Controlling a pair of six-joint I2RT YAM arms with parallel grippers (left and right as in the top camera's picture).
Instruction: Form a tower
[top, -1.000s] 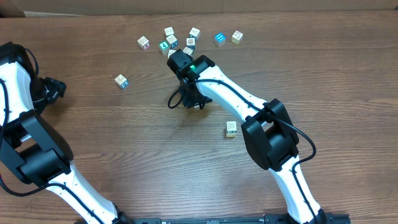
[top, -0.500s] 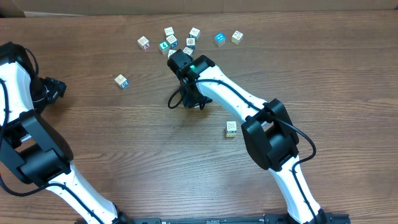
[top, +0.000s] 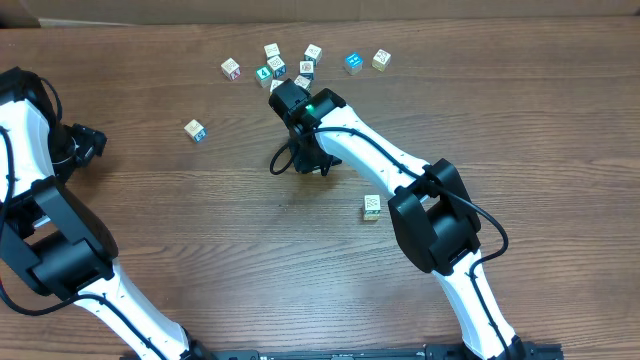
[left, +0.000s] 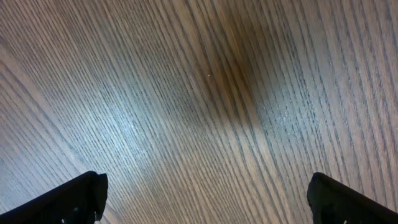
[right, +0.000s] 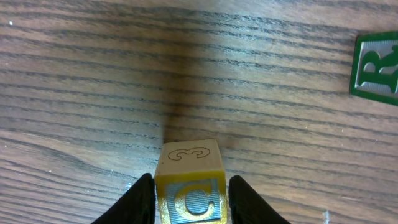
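Note:
The tower is a narrow stack of pale cubes with a cream top face, standing alone right of the table's middle. My right gripper is near the table's middle, in front of the cube cluster at the back. In the right wrist view my right gripper is shut on a yellow cube with a silver "C" face and a "3" on its cream face. My left gripper stands open over bare wood at the far left, with nothing between its fingers.
Several loose picture cubes lie at the back, among them a pink-printed one, a blue one and a cream one. A single cube sits to the left. A green "R" cube lies near the right gripper.

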